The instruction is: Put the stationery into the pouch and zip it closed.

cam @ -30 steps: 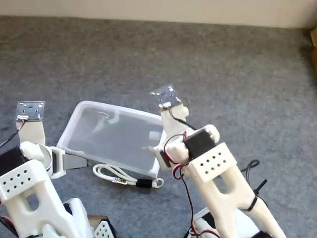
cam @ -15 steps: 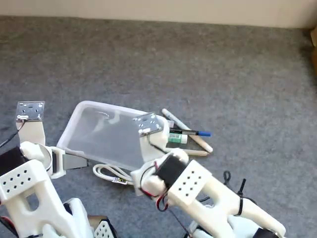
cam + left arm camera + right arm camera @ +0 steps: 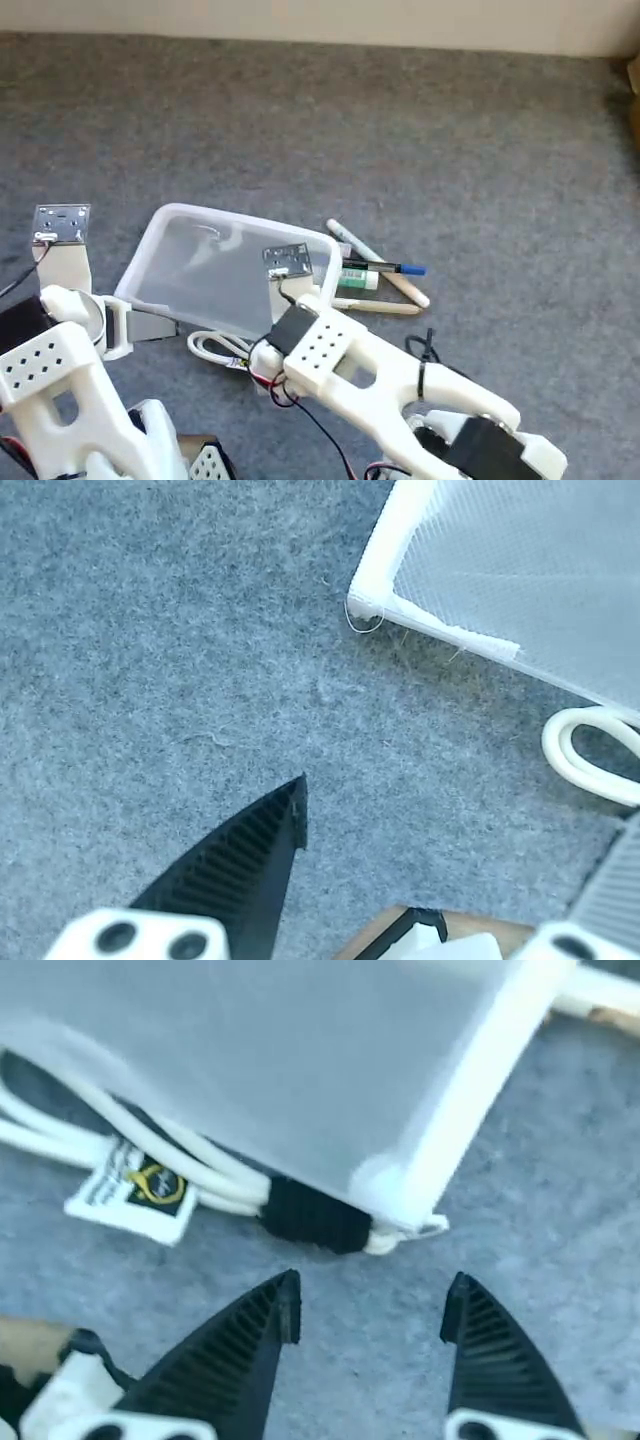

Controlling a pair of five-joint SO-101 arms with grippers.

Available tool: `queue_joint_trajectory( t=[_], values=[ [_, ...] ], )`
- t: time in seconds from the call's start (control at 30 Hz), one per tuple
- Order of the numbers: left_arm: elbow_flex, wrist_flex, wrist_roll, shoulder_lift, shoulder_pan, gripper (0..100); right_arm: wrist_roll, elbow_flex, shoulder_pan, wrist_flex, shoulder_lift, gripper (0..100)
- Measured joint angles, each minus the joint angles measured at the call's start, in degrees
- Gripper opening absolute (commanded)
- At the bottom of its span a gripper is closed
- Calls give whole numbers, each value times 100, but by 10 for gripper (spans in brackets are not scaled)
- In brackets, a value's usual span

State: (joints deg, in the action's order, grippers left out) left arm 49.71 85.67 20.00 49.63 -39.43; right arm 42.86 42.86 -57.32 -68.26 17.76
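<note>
The translucent white pouch (image 3: 215,268) lies flat on the grey carpet; its corner (image 3: 400,1185) is just beyond my right gripper (image 3: 370,1310), which is open and holds nothing. A white cord (image 3: 222,350) with a black toggle (image 3: 315,1215) and a paper tag (image 3: 125,1195) runs along the pouch's near edge. The stationery lies to the right of the pouch: a white pen (image 3: 350,240), a blue-capped pen (image 3: 390,268), a green-labelled stick (image 3: 355,280) and a wooden pencil (image 3: 380,307). My left gripper (image 3: 460,810) hovers open by the pouch's near left corner (image 3: 375,605).
The right arm (image 3: 340,365) reaches over the pouch's near right corner and hides the toggle in the high view. The left arm (image 3: 60,370) stands at the left edge. Bare carpet (image 3: 400,130) stretches behind and to the right.
The right arm came down, from over the pouch's right side to its near right corner, and its gripper opened. The left arm and pouch stayed put.
</note>
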Motion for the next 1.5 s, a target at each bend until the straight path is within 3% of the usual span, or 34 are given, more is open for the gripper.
queue_joint_trajectory(
  t=[0.47, 0.83, 1.03, 1.33, 1.5],
  values=[
    [0, 0, 0, 0, 0, 425, 220, -26, 62, 1134, -413, 228],
    [0, 0, 0, 0, 0, 425, 246, -70, 220, 1257, -879, 228],
    [0, 0, 0, 0, 0, 425, 62, -123, 220, 633, -879, 228],
    [0, 0, 0, 0, 0, 425, -1301, -44, 958, -440, -897, 228],
    [0, 0, 0, 0, 0, 425, -1477, -44, 1099, -844, -571, 228]
  ],
)
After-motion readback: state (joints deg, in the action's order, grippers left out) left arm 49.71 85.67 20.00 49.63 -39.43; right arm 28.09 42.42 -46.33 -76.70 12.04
